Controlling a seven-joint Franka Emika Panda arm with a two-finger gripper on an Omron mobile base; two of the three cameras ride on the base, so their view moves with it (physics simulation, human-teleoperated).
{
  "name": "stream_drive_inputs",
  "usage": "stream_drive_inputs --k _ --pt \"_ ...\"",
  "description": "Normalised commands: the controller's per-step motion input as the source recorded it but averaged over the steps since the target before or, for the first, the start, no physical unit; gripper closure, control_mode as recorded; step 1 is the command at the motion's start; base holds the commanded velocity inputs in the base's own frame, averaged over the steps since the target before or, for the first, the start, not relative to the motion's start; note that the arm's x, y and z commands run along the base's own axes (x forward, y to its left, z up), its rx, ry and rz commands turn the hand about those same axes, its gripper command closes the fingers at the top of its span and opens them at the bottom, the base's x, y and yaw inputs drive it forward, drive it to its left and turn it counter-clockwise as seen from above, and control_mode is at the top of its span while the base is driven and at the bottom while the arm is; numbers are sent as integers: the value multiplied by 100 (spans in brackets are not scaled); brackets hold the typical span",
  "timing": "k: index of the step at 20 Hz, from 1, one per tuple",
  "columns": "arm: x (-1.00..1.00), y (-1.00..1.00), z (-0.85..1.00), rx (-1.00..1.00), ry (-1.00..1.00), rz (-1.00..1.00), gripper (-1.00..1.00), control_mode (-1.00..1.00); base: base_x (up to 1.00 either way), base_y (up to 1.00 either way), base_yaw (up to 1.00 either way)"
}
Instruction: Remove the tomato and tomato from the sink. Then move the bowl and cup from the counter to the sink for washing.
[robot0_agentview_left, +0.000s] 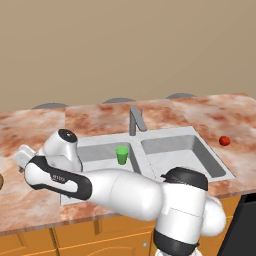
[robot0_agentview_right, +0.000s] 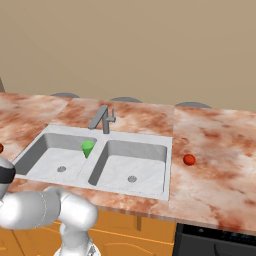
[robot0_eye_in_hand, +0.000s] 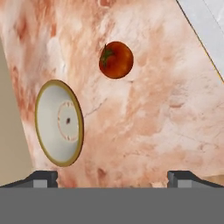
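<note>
Claw (robot0_eye_in_hand: 112, 178) stands spread wide and empty above the counter (robot0_eye_in_hand: 148, 131), left of the sink (robot0_agentview_right: 150, 145). Your hand view alone shows the bowl (robot0_eye_in_hand: 59, 123) beside the darker tomato (robot0_eye_in_hand: 116, 60). Both base views show the cup (robot0_agentview_left: 121, 154) in the sink's left basin and the brighter tomato (robot0_agentview_right: 189, 159) right of the sink. The arm's small label is unreadable.

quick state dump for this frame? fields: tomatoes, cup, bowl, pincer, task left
tomatoes: both out of sink; bright red tomato on counter right of sink; darker tomato on counter beside bowl
cup: green cup standing in left basin
bowl: bowl on the counter, not touching the darker tomato
pincer: pincer open, empty, above counter near bowl
task left: bowl into sink
</note>
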Motion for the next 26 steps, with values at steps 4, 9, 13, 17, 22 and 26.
stream_drive_inputs --k 4,9,13,17,22,26 --pt "6 11 -8 -5 0 0 -100 -100 0 0 0" --pt "9 16 -10 0 0 0 -100 -100 0 0 0" --pt "13 21 -13 0 0 2 -100 -100 0 0 0" --pt "13 20 -16 -1 0 3 -100 -100 0 0 0" --pt "14 18 -17 -3 0 4 -100 -100 0 0 0" --pt "19 15 -12 -1 0 6 -100 -100 0 0 0"
